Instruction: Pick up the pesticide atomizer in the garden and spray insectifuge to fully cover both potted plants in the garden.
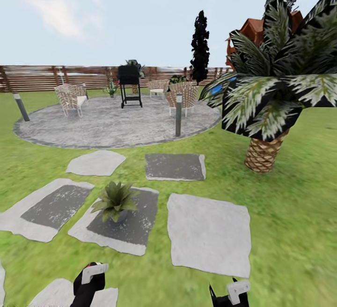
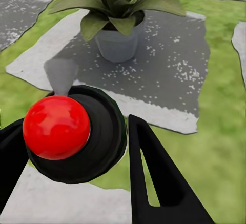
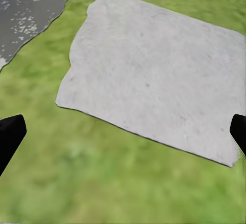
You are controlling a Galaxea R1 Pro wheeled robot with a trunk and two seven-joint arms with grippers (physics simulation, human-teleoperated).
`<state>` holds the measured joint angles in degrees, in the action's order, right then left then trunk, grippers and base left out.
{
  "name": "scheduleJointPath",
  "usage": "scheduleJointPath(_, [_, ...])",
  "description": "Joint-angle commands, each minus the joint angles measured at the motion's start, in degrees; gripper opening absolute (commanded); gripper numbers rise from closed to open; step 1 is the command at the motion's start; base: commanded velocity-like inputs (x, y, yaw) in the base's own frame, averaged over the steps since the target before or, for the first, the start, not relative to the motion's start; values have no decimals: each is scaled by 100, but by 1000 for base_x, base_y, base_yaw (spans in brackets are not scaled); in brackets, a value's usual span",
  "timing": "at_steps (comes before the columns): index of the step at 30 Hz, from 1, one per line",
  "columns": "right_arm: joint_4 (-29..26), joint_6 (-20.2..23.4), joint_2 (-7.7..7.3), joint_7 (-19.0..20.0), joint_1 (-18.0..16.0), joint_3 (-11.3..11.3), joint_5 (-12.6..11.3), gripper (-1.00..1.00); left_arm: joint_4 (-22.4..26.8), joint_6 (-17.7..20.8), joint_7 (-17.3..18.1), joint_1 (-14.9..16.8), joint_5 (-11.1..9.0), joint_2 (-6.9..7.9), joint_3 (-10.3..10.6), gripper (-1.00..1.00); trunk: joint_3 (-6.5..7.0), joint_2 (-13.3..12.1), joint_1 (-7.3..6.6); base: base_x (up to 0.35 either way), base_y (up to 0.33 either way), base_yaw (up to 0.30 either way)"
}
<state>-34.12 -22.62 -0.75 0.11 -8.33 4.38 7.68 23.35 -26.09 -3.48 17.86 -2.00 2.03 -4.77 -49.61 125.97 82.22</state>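
A potted plant [image 1: 114, 199], a low green rosette in a small grey pot, stands on a dark-centred stepping slab [image 1: 135, 230] just ahead of me in the garden. In the left wrist view the same potted plant [image 2: 118, 14] lies straight beyond the fingers. My left gripper [image 2: 77, 126] is shut on the pesticide atomizer [image 2: 57, 126], a black round body with a red ball top and a grey nozzle [image 2: 60, 75] pointing toward the plant. In the head view my left gripper [image 1: 89, 279] sits at the bottom edge. My right gripper [image 1: 231, 293] is open over grass, its fingers wide apart in the right wrist view [image 3: 125, 131].
A big palm [image 1: 269, 91] stands at right. Pale stepping slabs [image 1: 208, 232] lie around me on the lawn. Farther off, the round grey patio [image 1: 117, 127] holds a black grill [image 1: 129, 84], wicker chairs [image 1: 70, 98] and bollard lights [image 1: 178, 115]. A brown slatted fence [image 1: 42, 78] closes the back.
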Motion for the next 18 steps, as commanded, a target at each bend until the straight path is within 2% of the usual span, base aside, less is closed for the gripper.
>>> scheduleJointPath(1, [2, -14, -4, -2, -2, 10, 15, 100, -1, -19, -3, 6, -19, -1, 2, -100, -2, 2, 1, 162, -254, 267])
scheduleJointPath(18, [2, -14, -4, -2, -2, 10, 21, 100, 3, -19, -3, 7, -19, 7, -5, -100, 88, 2, 1, 167, -250, 229])
